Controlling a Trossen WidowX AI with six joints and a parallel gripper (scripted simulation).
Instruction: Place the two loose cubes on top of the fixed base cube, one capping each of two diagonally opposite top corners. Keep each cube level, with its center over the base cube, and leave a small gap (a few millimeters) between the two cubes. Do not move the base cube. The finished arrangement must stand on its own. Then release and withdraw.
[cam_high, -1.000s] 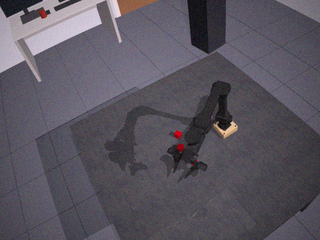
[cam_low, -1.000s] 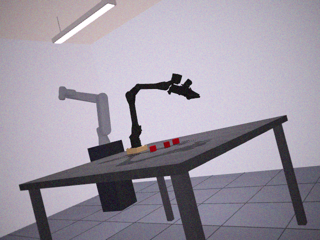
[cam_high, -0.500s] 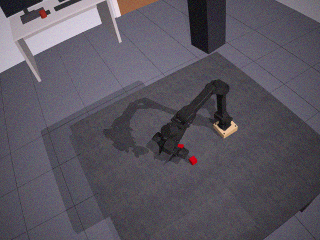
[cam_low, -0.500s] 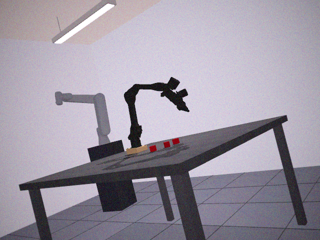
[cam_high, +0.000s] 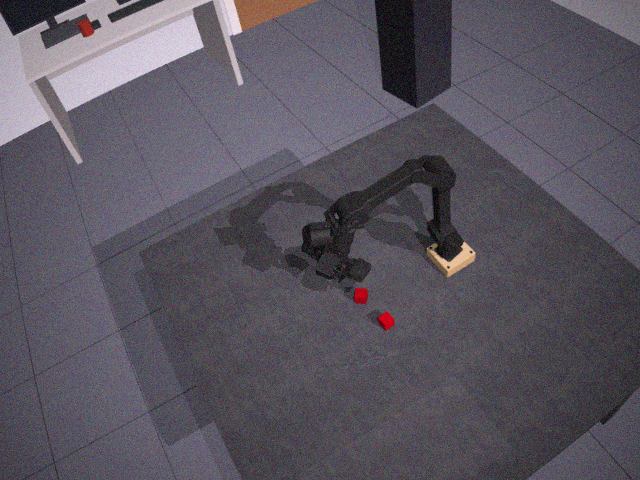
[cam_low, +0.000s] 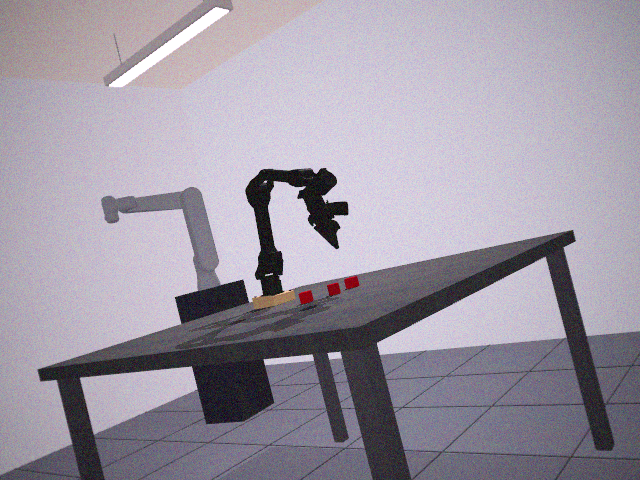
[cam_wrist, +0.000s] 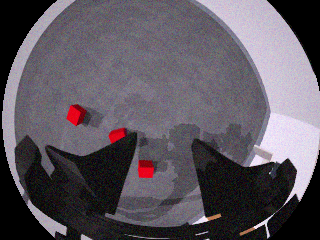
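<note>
Black parallel-jaw gripper (cam_low: 334, 241) hanging well above the dark grey table (cam_low: 465, 268), fingers parted, nothing between them. Three small red cubes in a row near the tan wooden mount block (cam_low: 273, 298): nearest cube (cam_low: 306, 297), middle cube (cam_low: 333, 289), far cube (cam_low: 352, 282). None stacked yet; cannot tell which is the fixed base. Wrist view: one cube (cam_wrist: 146, 168) between the fingertips' lines. Best next: centre over a loose cube, square fingers to flat faces, descend straight, avoid nudging neighbours
</note>
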